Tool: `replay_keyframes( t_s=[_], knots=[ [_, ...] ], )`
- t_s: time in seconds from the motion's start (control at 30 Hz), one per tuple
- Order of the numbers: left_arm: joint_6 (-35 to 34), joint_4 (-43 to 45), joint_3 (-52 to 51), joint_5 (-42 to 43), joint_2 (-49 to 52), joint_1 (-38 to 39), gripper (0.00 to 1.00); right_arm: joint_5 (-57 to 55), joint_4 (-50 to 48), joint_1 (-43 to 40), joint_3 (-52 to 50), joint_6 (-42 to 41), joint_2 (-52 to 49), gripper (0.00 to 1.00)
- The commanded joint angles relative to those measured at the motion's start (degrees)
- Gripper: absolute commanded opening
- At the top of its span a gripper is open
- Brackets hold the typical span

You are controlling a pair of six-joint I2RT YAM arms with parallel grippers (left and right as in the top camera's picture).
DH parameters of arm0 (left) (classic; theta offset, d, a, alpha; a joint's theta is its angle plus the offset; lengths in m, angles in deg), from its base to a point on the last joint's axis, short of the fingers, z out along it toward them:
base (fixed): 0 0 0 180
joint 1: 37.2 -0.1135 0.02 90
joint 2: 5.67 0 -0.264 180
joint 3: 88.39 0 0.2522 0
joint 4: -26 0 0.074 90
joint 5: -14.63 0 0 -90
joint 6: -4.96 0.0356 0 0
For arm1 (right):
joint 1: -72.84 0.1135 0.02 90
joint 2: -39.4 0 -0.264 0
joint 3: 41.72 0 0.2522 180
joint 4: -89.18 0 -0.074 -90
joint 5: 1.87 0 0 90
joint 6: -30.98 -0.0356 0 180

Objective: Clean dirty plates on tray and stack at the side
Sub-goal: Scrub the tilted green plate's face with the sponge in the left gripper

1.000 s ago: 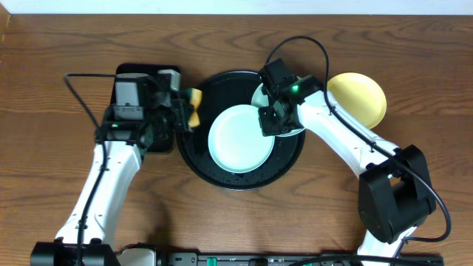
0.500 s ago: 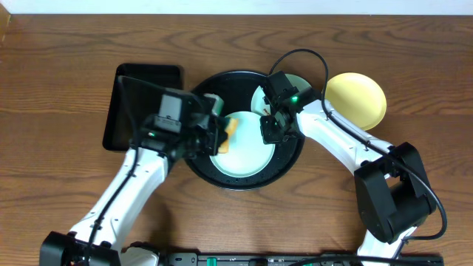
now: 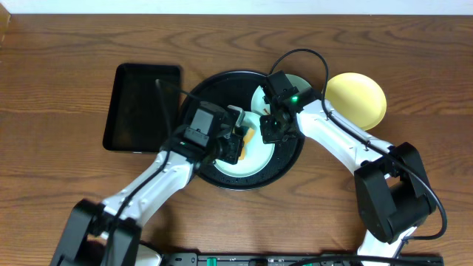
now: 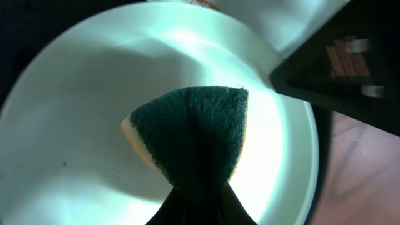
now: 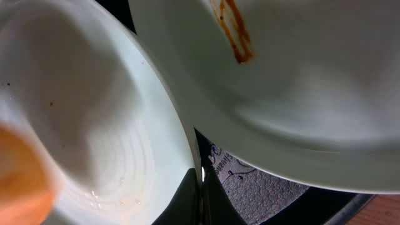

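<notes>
In the middle of the tabletop (image 3: 59, 66), on the large round black tray (image 3: 225, 83), both arms are in over one pale mint-green plate (image 3: 260, 154). The left gripper (image 3: 238, 142) comes in from the lower left, its jaws clamped on a folded sponge (image 4: 194, 134). The sponge's dark green scouring face is turned to the wrist camera and a pale yellow edge peeks out on the left. It sits over the plate's shallow bowl, near the centre in the overhead view. The right gripper (image 3: 272, 129) reaches in from the other side, jaws drawn tight together at the plate's right rim. From the wrist camera they look to be pinching that thin edge, though the contact itself is dark and hard to read. There are tiny specks on this plate's surface. Just behind it, at the tray's upper right, lies a second mint-green plate (image 3: 297, 83) carrying an orange-brown smear (image 5: 236, 34), its rim close beside the first plate's rim. Off the tray, on the bare wood to the right, rests the pale yellow plate (image 3: 358, 100). To the left of the round tray sits a smaller rectangular black tray (image 3: 140, 107).
</notes>
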Motion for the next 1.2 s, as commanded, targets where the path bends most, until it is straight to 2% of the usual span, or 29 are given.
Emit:
replay_keyframes(
  t_s=[0.0, 0.2, 0.37, 0.8, 0.97, 1.17],
  knots=[
    [-1.2, 1.9, -0.1, -1.7, 3.6, 1.1, 0.07, 0.5, -0.1, -0.9, -0.1, -0.7, 1.6, 0.01],
    [-1.2, 5.4, -0.1, -2.1, 9.2, 1.4, 0.08, 0.5, -0.1, -0.9, -0.1, -0.7, 1.6, 0.01],
    [-1.2, 4.7, -0.1, -10.4, 10.4, 1.4, 0.07, 0.5, -0.1, -0.9, -0.1, -0.7, 1.6, 0.01],
    [-1.2, 5.4, -0.1, -24.5, 10.3, 1.4, 0.08, 0.4, 0.7, -0.9, -0.1, -0.7, 1.6, 0.01],
    [-1.2, 6.7, -0.1, -26.0, 10.3, 1.4, 0.08, 0.4, 0.8, -0.9, -0.1, -0.7, 1.6, 0.01],
    [-1.2, 8.6, -0.1, -31.8, 10.2, 1.4, 0.07, 0.4, 1.2, -0.9, -0.1, -0.7, 1.6, 0.01]
  ],
)
